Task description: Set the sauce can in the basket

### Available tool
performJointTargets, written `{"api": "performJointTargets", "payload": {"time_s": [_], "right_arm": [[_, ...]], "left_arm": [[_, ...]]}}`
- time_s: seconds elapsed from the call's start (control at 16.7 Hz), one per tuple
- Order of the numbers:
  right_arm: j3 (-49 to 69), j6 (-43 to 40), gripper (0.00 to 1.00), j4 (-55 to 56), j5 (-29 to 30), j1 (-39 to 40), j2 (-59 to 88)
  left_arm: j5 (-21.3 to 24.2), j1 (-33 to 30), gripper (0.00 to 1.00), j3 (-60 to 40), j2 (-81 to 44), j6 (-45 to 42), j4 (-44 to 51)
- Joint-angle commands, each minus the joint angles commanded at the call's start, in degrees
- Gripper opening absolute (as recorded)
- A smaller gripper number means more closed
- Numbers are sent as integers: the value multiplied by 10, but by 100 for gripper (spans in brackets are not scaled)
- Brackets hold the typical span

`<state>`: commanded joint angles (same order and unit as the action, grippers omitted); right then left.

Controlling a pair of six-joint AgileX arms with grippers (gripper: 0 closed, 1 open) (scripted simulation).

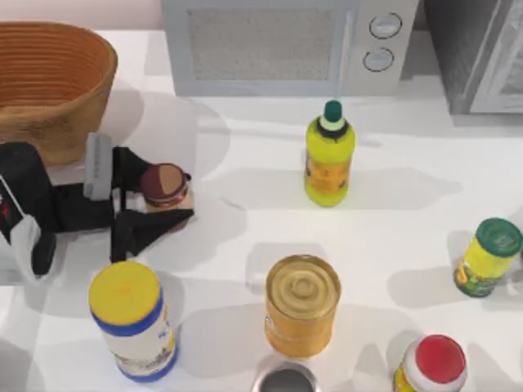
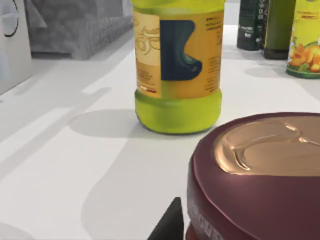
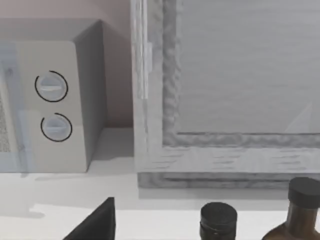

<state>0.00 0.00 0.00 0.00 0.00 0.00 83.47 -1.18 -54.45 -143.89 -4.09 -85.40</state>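
Black left hand (image 1: 163, 202) hides sauce can (image 1: 164, 184) sides.

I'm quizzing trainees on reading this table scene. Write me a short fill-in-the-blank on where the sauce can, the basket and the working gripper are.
1. The left gripper has its fingers on either side of the ____.
2. The basket stands at the table's far ____ corner in the top view.
3. The sauce can is ____ the basket, on the table.
4. The canister nearest the left gripper has a ____ lid.

Missing words: sauce can; left; outside; yellow
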Motion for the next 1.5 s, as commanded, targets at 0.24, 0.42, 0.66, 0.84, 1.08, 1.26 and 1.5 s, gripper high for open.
{"api": "performJointTargets", "payload": {"time_s": [0.24, 0.42, 0.66, 0.84, 1.08, 1.26, 1.5], "right_arm": [[0, 0, 100, 0, 0, 0, 0], [0, 0, 100, 0, 0, 0, 0], [0, 0, 100, 0, 0, 0, 0], [0, 0, 100, 0, 0, 0, 0], [0, 0, 100, 0, 0, 0, 0], [0, 0, 100, 0, 0, 0, 0], [0, 0, 100, 0, 0, 0, 0]], "left_arm": [[0, 0, 0, 0, 0, 0, 0], [0, 0, 0, 0, 0, 0, 0], [0, -1, 0, 0, 0, -1, 0], [3, -11, 0, 9, 33, 19, 24], [-16, -10, 0, 25, 140, 59, 105], [-27, 2, 0, 23, 215, 69, 158], [-35, 29, 0, 11, 283, 77, 227]]}}
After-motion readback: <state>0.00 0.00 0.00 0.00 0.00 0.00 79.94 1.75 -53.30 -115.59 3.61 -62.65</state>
